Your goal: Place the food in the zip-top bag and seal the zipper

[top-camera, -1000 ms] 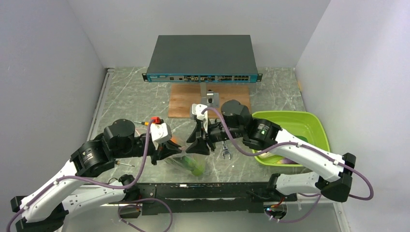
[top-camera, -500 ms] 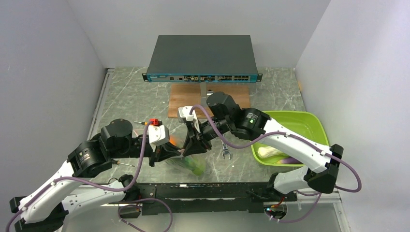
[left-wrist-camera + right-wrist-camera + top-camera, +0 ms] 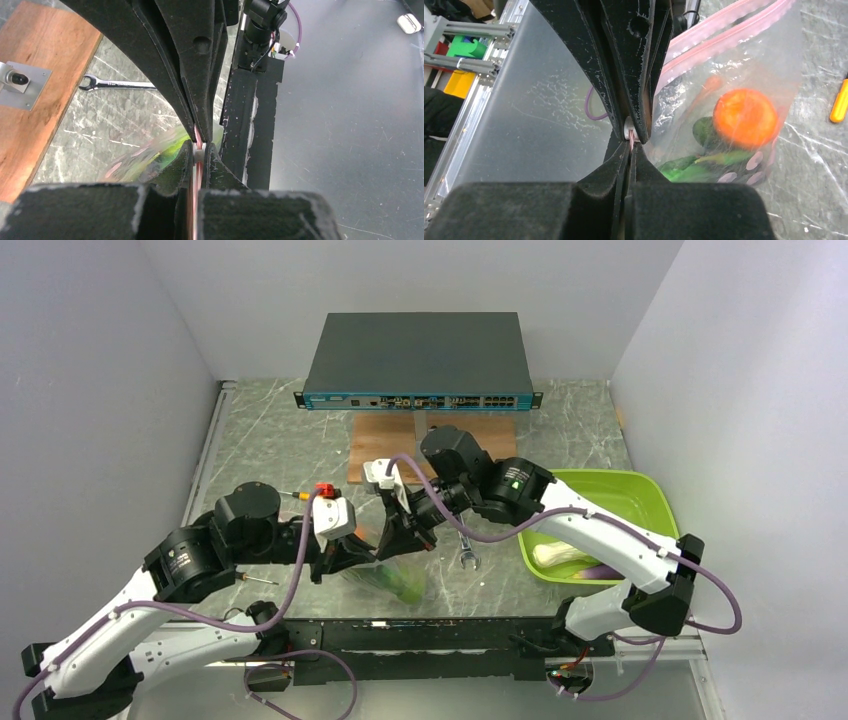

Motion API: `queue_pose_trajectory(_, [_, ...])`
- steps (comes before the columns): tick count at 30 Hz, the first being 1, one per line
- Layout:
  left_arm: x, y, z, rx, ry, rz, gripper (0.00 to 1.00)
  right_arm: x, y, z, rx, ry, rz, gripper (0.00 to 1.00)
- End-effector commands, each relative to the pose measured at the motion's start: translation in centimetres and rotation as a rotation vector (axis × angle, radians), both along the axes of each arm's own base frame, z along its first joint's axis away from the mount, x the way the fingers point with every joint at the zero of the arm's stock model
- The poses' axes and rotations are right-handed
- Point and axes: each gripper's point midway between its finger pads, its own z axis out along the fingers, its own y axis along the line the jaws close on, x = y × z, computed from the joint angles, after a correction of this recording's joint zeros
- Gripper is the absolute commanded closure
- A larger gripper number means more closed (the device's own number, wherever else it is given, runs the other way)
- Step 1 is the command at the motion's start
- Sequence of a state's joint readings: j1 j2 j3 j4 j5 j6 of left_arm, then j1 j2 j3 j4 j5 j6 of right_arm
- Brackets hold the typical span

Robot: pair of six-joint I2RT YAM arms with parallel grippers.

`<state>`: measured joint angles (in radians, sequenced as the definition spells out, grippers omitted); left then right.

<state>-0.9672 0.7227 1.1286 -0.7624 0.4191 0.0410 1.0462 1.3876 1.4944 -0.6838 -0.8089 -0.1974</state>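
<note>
I'm seeing the zip-top bag (image 3: 769,65) at the right of the right wrist view showing as thin clear plastic, crinkled and catching glare. Its zipper (image 3: 724,42) is reading as a smoother pinkish plastic strip. Inside, the orange (image 3: 744,116) and the green pieces (image 3: 689,167) are shining like glossy moulded plastic. The right gripper (image 3: 630,142) is looking matt black, grainy and scuffed pale at the edges. In the left wrist view the wrench (image 3: 117,85) is gleaming as bare polished metal on the table (image 3: 115,130), which is showing a grey marbled, scratched finish. The board (image 3: 35,100) at the left is looking like matt reddish wood and is carrying a brushed metal plate (image 3: 20,85).
</note>
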Motion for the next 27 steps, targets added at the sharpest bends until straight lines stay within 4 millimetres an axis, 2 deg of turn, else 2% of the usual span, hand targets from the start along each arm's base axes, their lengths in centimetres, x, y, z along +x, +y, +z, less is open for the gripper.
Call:
queue_pose_trajectory(1, [0.2, -0.4, 2.7, -0.066, -0.046, -0.005, 1.00, 2.2, 1.6, 1.7, 0.065, -0.041, -0.201, 1.00])
queue_pose_trajectory(3, [0.6, -0.2, 2.6, -0.059, -0.047, 0.021, 1.00, 4.7, 1.6, 0.9, 0.046, -0.079, -0.441, 1.00])
queue_pose_trajectory(4, [0.7, -0.1, 2.4, -0.052, -0.046, 0.034, 1.00, 6.6, 1.0, 0.6, 0.029, -0.123, -0.562, 1.00])
queue_pose_trajectory(6, [1.1, 0.2, 1.9, -0.036, -0.042, 0.061, 1.00, 8.8, -0.4, 0.8, 0.041, -0.170, -0.713, 1.00])
queue_pose_trajectory(10, [2.1, 1.0, 0.8, 0.008, -0.048, 0.133, 1.00, 11.0, -4.1, 3.1, 0.175, -0.231, -0.929, 1.00])
queue_pose_trajectory(14, [2.9, 1.9, 0.3, 0.044, -0.052, 0.192, 1.00, 13.0, -8.6, 4.2, 0.249, -0.264, -1.163, 1.00])
queue_pose_trajectory(20, [3.8, 3.4, 0.3, 0.081, -0.082, 0.275, 1.00, 13.7, -12.8, 4.2, 0.303, -0.258, -1.328, 1.00])
queue_pose_trajectory(27, [3.9, 7.0, -0.8, 0.140, -0.078, 0.394, 1.00, 13.9, -16.3, 3.6, 0.339, -0.246, -1.457, 1.00])
